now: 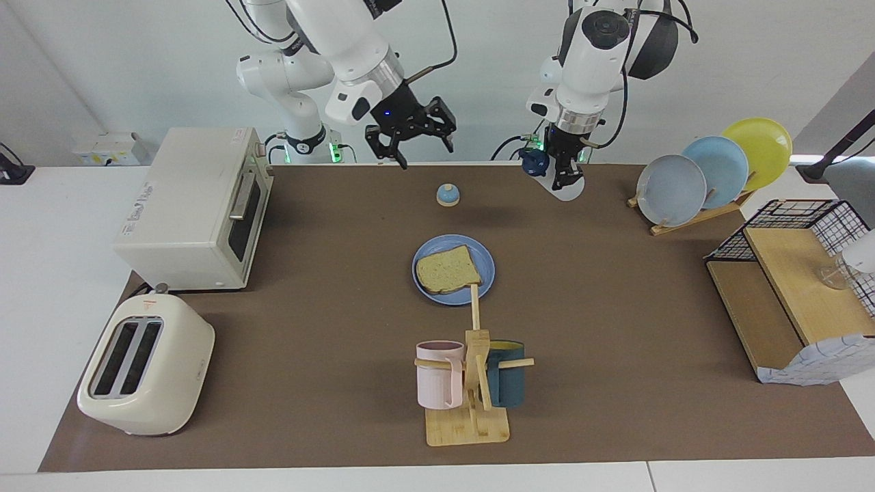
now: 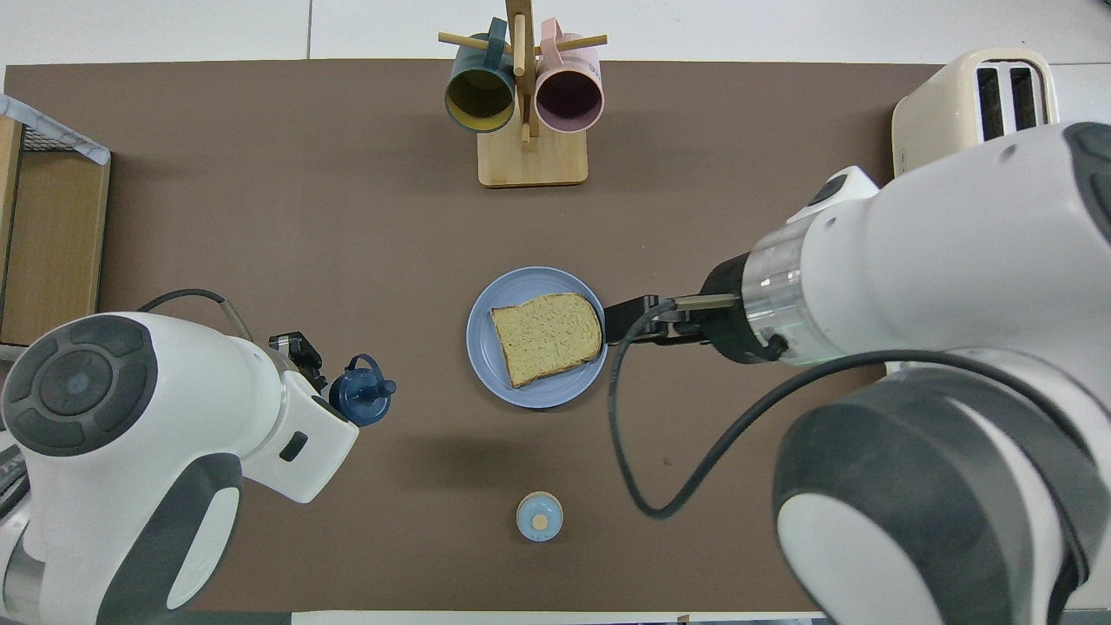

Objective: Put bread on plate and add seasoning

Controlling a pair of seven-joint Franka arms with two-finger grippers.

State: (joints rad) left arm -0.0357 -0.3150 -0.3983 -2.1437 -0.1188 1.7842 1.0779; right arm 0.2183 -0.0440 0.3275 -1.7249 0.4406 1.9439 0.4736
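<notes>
Bread, a tan square toast slice (image 1: 448, 270), lies on the round blue plate (image 1: 487, 263); left gripper (image 1: 560, 179) clamps the navy-capped whitish seasoning bottle (image 1: 535, 166) for sprinkling; right gripper (image 1: 413, 140), jaws apart, moves inward, raised.

Toaster (image 1: 145, 365), oven (image 1: 195, 208), mug rack (image 1: 472, 383), plate rack (image 1: 711, 174).

Speckled tan bread (image 1: 448, 270) lying flat on round blue plate (image 1: 486, 264), near mug rack (image 1: 472, 383). Whitish navy-capped seasoning (image 1: 559, 179) held tilted, nearer the robots than that rack.
</notes>
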